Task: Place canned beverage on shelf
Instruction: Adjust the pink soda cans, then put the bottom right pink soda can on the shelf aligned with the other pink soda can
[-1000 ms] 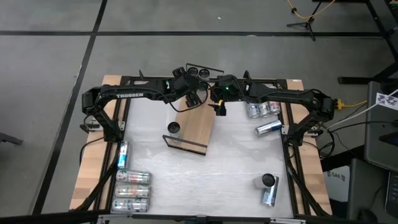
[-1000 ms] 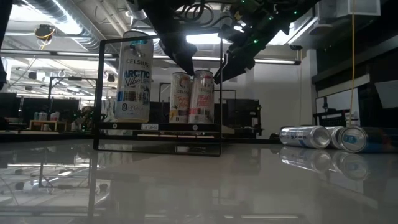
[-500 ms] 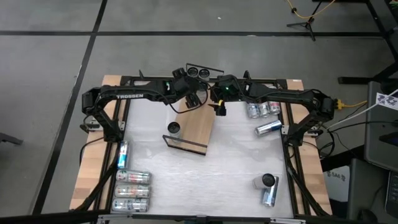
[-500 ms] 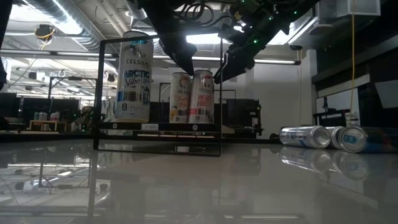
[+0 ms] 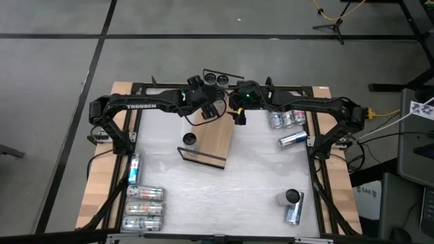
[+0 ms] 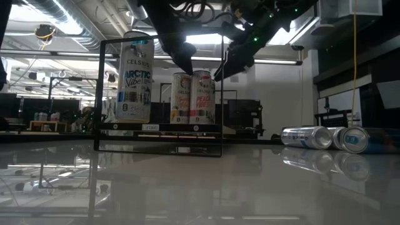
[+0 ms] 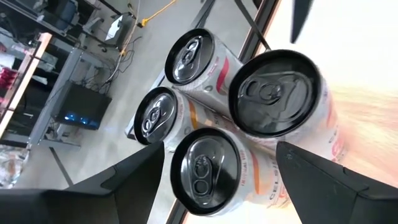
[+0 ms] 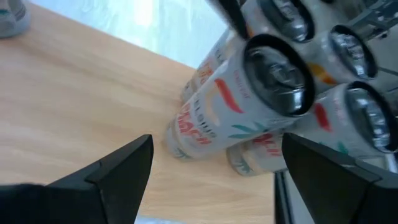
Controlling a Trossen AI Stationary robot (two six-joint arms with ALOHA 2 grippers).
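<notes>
The shelf (image 5: pixel 215 137) is a light-wood board lying aslant mid-table, with a black wire rail (image 5: pixel 201 156) at its near end. Several upright cans (image 7: pixel 267 93) stand bunched at its far end; two show in the low view (image 6: pixel 201 97). A blue-and-white can (image 6: pixel 134 75) stands alone at the shelf's near left. My left gripper (image 7: pixel 221 146) hovers open above the bunch, its fingers spread to either side of the nearest can (image 7: pixel 208 165) without touching it. My right gripper (image 8: pixel 217 140) hangs open beside the bunch, over the bare board (image 8: pixel 81 99).
Cans lie on their sides at the table's far right (image 5: pixel 286 120), one more (image 5: pixel 293 139) just nearer, and another at the near right (image 5: pixel 293 203). More cans lie along the left side (image 5: pixel 144 208). The middle of the tabletop (image 5: pixel 230 196) is bare.
</notes>
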